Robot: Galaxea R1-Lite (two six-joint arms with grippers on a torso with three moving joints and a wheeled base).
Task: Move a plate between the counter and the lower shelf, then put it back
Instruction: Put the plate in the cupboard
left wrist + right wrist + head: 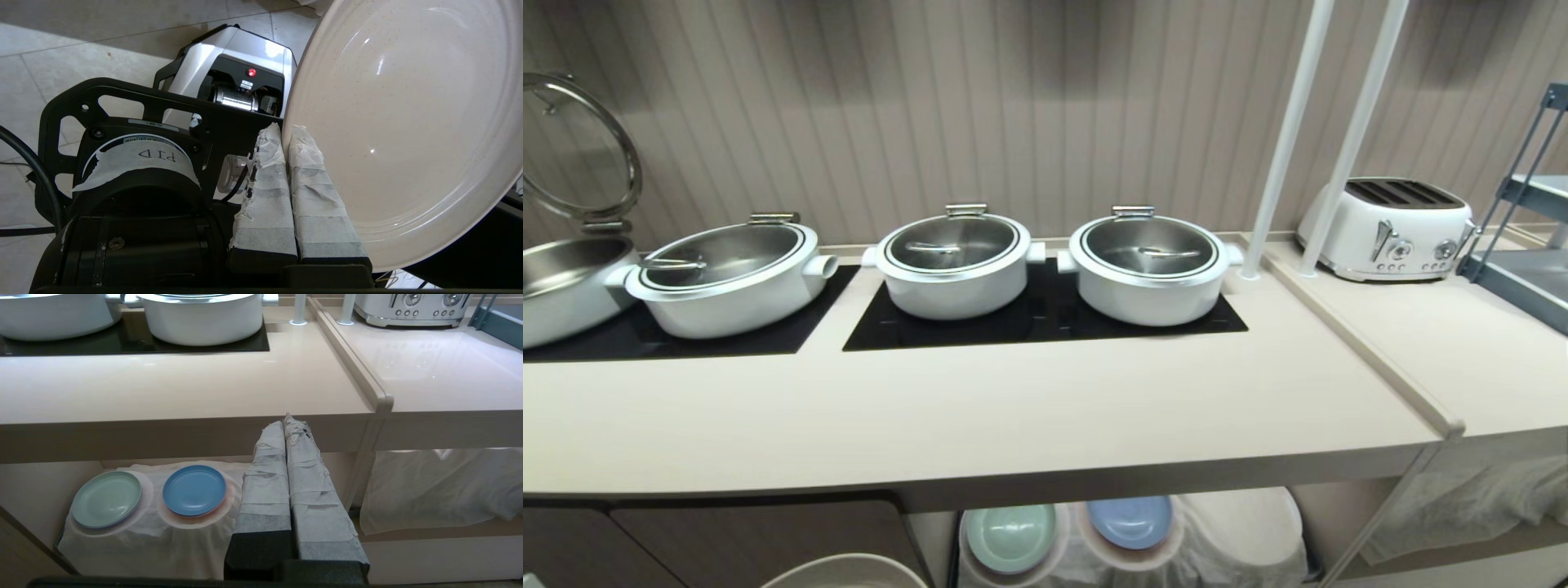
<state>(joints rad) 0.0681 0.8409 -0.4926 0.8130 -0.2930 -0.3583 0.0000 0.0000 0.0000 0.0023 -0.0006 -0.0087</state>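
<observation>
Below the table's (980, 425) near edge, low at the left, the cream plate's (408, 122) rim just shows in the head view. Left gripper (286, 134) has its taped fingers (265, 196) pinched on that plate's rim, holding it tilted over the tiled floor (81, 41), with the robot's base (233, 53) behind. Right gripper (286, 422) hangs in front of the lower shelf (36, 490), fingers pressed together on nothing. On the shelf's white cloth (143, 547), a mint-green plate (106, 498) sits left of a blue plate (194, 490), close but apart. Up on the table, three lidded white pots (956, 261) stand on black cooktop panels (1045, 327); a fourth at far left has its lid raised. White toaster (1388, 229) at far right, near two white poles (1290, 139).
</observation>
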